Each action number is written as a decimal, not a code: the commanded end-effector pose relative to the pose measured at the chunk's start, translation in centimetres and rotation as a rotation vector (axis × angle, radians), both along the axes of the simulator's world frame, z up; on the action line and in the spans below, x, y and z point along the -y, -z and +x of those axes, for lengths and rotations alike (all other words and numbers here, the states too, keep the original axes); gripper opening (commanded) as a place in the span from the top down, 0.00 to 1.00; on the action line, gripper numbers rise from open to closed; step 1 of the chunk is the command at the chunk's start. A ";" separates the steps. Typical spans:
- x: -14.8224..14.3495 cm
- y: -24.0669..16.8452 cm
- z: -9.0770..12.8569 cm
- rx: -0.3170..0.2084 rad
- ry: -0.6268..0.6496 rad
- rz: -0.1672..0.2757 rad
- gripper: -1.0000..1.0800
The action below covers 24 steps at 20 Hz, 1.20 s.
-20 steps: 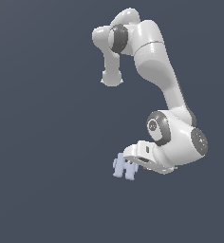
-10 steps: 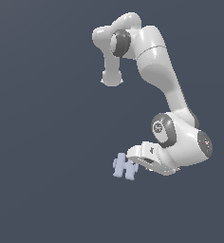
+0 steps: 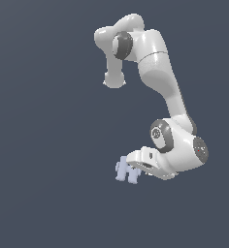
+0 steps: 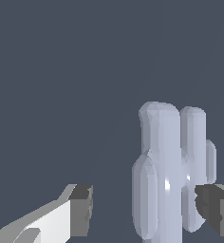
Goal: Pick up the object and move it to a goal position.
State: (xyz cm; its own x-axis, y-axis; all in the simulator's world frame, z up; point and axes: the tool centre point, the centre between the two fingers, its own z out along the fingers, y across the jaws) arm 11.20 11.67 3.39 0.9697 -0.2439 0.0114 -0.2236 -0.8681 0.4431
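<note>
The object (image 3: 126, 170) is a small pale lavender-blue H-shaped piece against the plain dark grey background. It shows just off the tip of the white hand in the exterior view. In the wrist view the object (image 4: 171, 171) stands between the two dark fingertips. It is close to one fingertip (image 4: 212, 208) and well apart from the other (image 4: 81, 210). My gripper (image 4: 147, 210) is open around the object and does not clamp it. In the exterior view the gripper (image 3: 134, 168) is largely hidden behind the object and the hand.
The white arm (image 3: 160, 77) arches above the hand, with its elbow (image 3: 177, 145) on the exterior view's right. Everything else is a plain dark grey background with no edges or other objects in view.
The hand and forearm have sunk slightly towards the object. The object has stayed in place and the fingers remain apart.
</note>
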 end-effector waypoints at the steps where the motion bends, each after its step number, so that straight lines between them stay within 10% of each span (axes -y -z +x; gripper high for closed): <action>1: 0.2 0.5 -0.1 0.001 0.000 0.000 0.19; 2: 0.2 0.5 -0.1 0.001 0.000 0.000 0.19; 3: 0.2 0.5 -0.1 0.001 0.000 0.000 1.00; 24: 1.3 -0.2 -0.5 0.002 0.000 0.000 1.00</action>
State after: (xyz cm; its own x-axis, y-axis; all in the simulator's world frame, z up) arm 10.82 10.66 3.37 0.9698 -0.2436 0.0132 -0.2241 -0.8682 0.4426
